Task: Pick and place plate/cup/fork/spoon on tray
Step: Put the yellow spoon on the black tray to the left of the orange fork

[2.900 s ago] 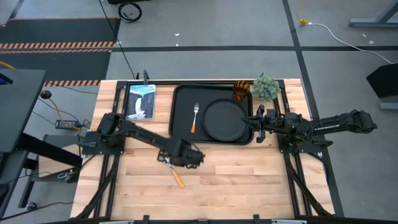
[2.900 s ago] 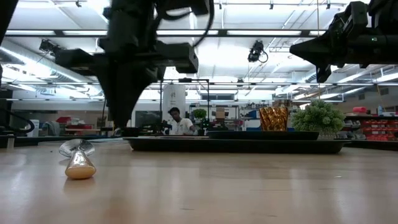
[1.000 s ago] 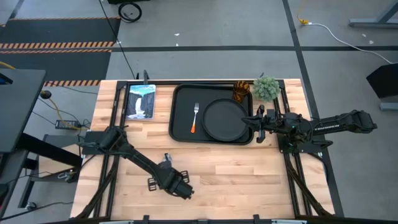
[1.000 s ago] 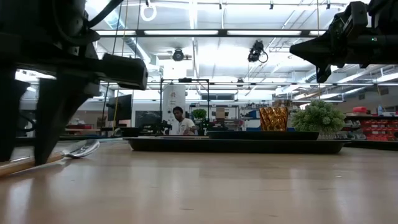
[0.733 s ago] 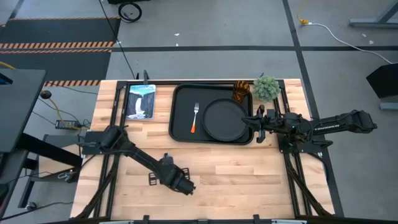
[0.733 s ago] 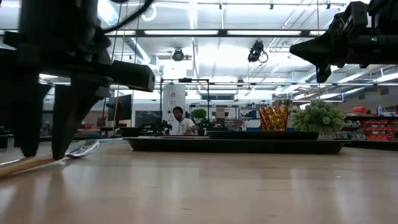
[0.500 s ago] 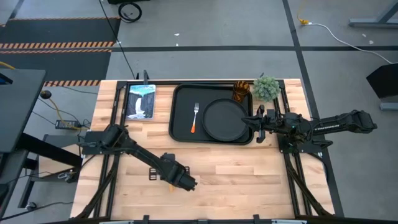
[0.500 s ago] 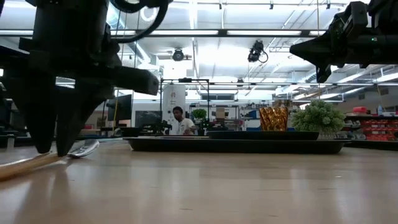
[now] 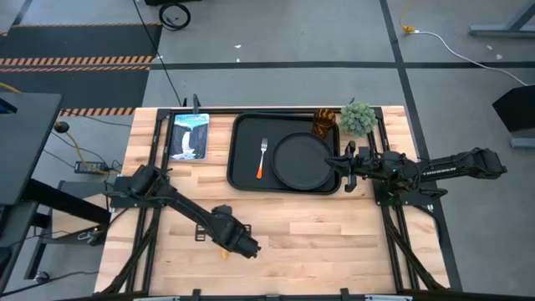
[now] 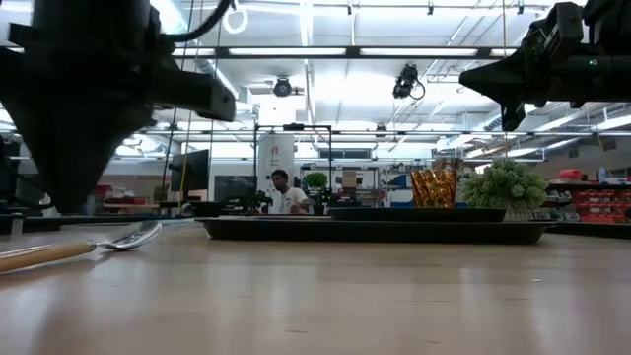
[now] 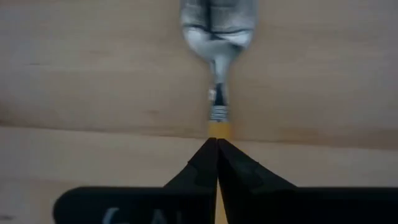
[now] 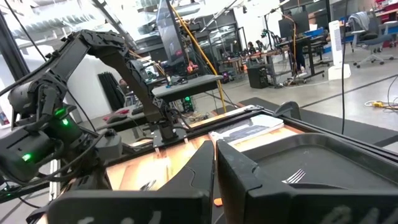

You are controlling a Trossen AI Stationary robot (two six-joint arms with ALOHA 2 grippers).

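The spoon [image 10: 59, 249] lies flat on the wood table near the front left, with its silver bowl [image 11: 217, 25] beyond my left fingertips and its orange handle [image 11: 219, 129] under them. My left gripper [image 10: 69, 209] is shut and hangs just above the handle, clear of it; it also shows in the high view [image 9: 247, 246]. The black tray [image 9: 242, 180] holds the round plate [image 9: 303, 161] and the fork [image 9: 262, 157]. The amber cup [image 9: 324, 124] stands at the tray's far right corner. My right gripper [image 9: 343, 160] is shut and waits above the tray's right rim.
A green potted plant [image 9: 358, 117] stands at the far right beside the cup. A picture book [image 9: 188, 135] lies at the far left. Bare wood stretches between the spoon and the tray's near rim [image 10: 375, 235]. A person [image 10: 286, 194] sits far off in the room.
My left gripper has gone a little toward the table's near edge over the spoon's handle. Its fingertips have come together low at the handle, and it has then risen, shut and empty. The spoon has turned on the wood.
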